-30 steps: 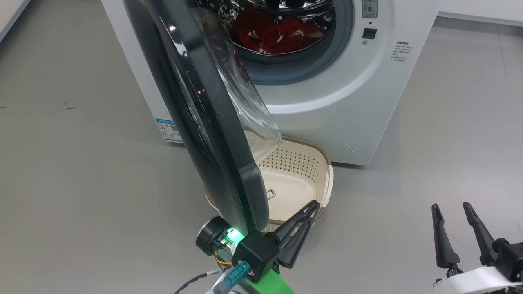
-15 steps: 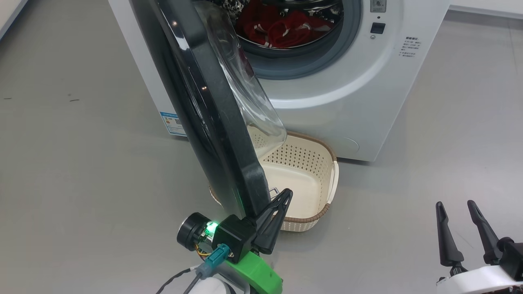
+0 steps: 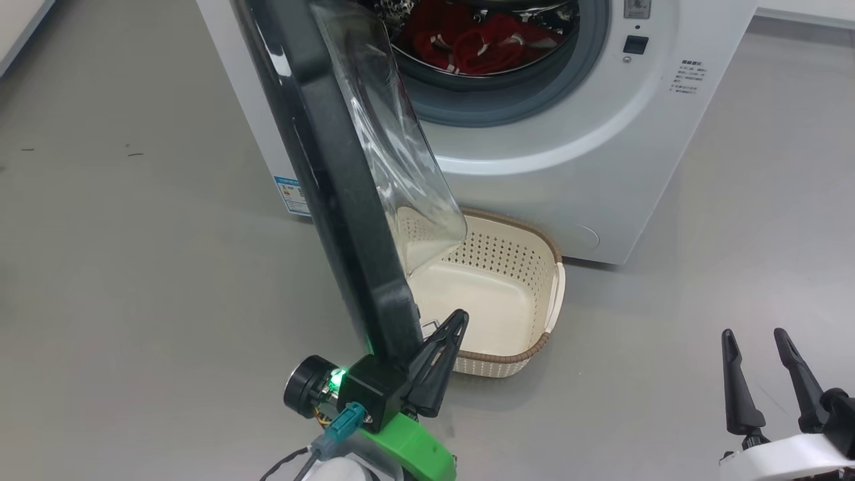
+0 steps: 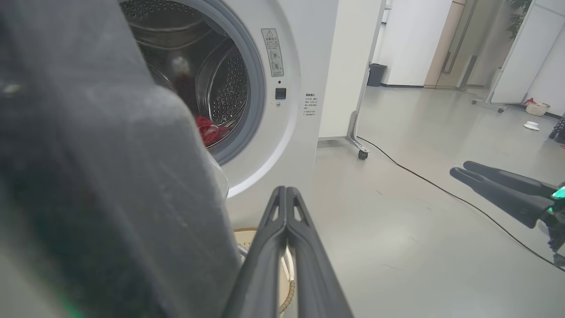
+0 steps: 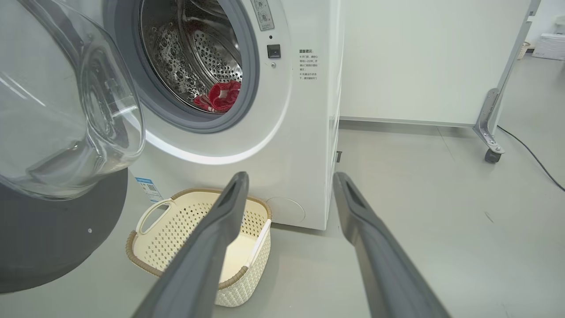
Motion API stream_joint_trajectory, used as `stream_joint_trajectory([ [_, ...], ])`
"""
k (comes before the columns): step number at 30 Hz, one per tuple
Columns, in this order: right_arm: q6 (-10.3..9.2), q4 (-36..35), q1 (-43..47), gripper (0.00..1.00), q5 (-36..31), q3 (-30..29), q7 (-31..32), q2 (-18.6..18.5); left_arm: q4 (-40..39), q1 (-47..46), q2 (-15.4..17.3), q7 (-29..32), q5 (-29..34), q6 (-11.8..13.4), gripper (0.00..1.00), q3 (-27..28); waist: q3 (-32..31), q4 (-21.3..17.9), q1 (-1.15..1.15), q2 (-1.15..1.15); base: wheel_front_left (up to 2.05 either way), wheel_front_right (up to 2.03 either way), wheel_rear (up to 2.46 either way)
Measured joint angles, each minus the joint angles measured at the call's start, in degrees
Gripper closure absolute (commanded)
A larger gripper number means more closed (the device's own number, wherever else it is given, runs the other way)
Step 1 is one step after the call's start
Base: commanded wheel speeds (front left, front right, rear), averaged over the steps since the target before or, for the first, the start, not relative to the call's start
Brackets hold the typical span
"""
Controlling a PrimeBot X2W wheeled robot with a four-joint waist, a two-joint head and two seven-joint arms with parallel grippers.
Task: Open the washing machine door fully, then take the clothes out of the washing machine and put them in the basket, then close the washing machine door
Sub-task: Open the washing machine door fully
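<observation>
Lab-like hall, grey floor (image 5: 441, 221), wheeled white partition (image 5: 419, 57), trailing cable (image 4: 419, 176), freestanding washing machine (image 5: 291, 132).

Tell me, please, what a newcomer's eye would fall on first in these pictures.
The big black washing machine door juts open across the head view's middle, the shut left gripper at its lower edge. Behind it, red clothes lie in the drum, above the cream basket.

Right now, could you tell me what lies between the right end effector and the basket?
Bare grey floor, from right end effector to basket, in the head view.
</observation>
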Motion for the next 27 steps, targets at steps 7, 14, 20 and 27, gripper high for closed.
stream_joint_trajectory([
  [7, 0.01, -0.01, 0.02, 0.0, 0.0, -1.13, 0.0, 0.01, 0.53, 0.81, 0.6, -0.34, 0.02, 0.01, 1.0, 1.2, 0.11, 1.35, 0.0, 0.0, 0.0, 0.0, 0.0],
  [14, 0.01, -0.01, 0.08, 0.0, 0.01, -1.54, 0.0, 0.01, 0.48, 1.09, 0.59, -0.51, 0.03, 0.01, 1.0, 0.91, 0.04, 3.2, 0.0, 0.0, 0.0, 0.0, 0.0],
  [20, 0.07, -0.05, 0.18, 0.0, -0.05, -1.94, 0.0, 0.0, 0.36, 2.26, 0.59, -1.07, 0.26, 0.01, 1.0, 1.02, -0.02, 5.76, 0.0, 0.0, 0.0, 0.0, 0.0],
  [27, 0.07, -0.27, 0.4, 0.0, -0.55, -2.3, 0.0, -0.02, 0.38, 4.28, 0.58, -1.58, 0.36, 0.01, 1.0, 2.77, -0.17, 9.16, 0.0, 0.0, 0.0, 0.0, 0.0],
])
